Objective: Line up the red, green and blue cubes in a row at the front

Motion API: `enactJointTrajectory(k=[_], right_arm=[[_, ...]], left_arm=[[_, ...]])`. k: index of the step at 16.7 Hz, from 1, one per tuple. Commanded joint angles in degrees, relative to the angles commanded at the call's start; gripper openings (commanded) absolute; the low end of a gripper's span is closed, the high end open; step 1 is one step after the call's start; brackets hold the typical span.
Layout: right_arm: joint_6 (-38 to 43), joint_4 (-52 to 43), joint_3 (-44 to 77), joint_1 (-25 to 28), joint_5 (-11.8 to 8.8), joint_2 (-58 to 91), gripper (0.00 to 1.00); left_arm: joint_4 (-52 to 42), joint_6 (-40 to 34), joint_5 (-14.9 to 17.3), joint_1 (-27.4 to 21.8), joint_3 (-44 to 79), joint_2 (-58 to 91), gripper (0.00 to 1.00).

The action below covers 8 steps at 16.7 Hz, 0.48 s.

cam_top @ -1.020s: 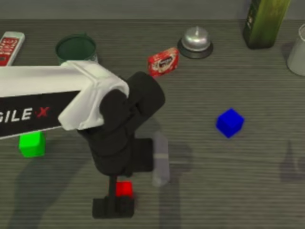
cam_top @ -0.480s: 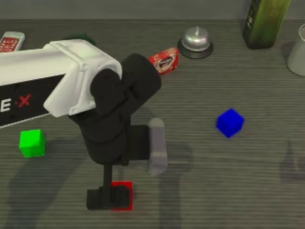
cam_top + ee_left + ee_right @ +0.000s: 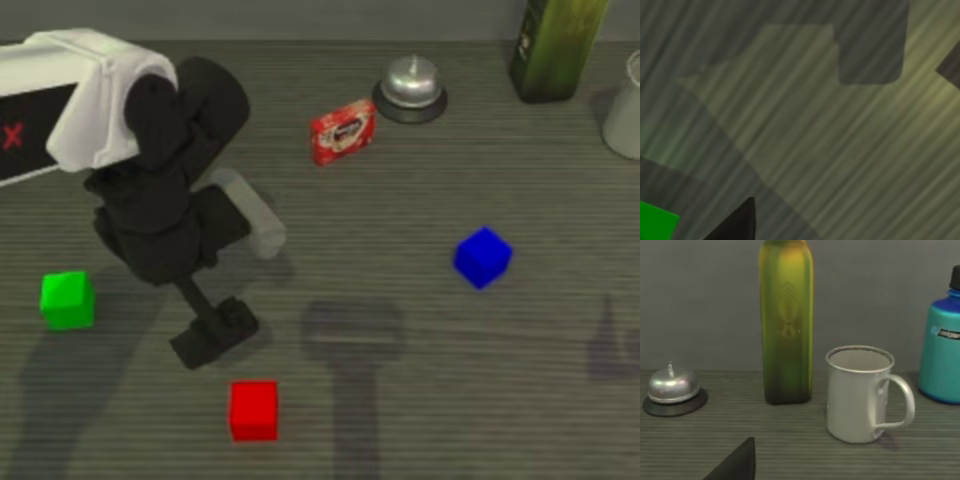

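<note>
Release confirmed: the left gripper [image 3: 213, 334], seemingly empty though its finger gap cannot be told, has lifted off the matte red cube [image 3: 253, 409], now at the desk's front. Green cube [image 3: 67, 300] and blue cube [image 3: 482, 257] await placement.

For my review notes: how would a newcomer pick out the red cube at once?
Start at the table's front edge in the top view, left of centre. The red cube sits alone there, just in front of the left pincer. Unlike the red-and-white packet at the back, it is plain and matte.
</note>
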Motion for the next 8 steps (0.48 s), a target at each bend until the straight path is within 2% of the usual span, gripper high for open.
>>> enactJointTrajectory(k=[5, 8], right_arm=[[0.0, 0.0, 0.0, 0.0, 0.0, 0.0, 1.00], [0.0, 0.0, 0.0, 0.0, 0.0, 0.0, 1.00]], left_arm=[[-0.3, -22.7, -0.5, 13.8, 2.4, 3.7, 1.00], [0.2, -33.1, -0.7, 20.9, 3.6, 4.8, 1.00]])
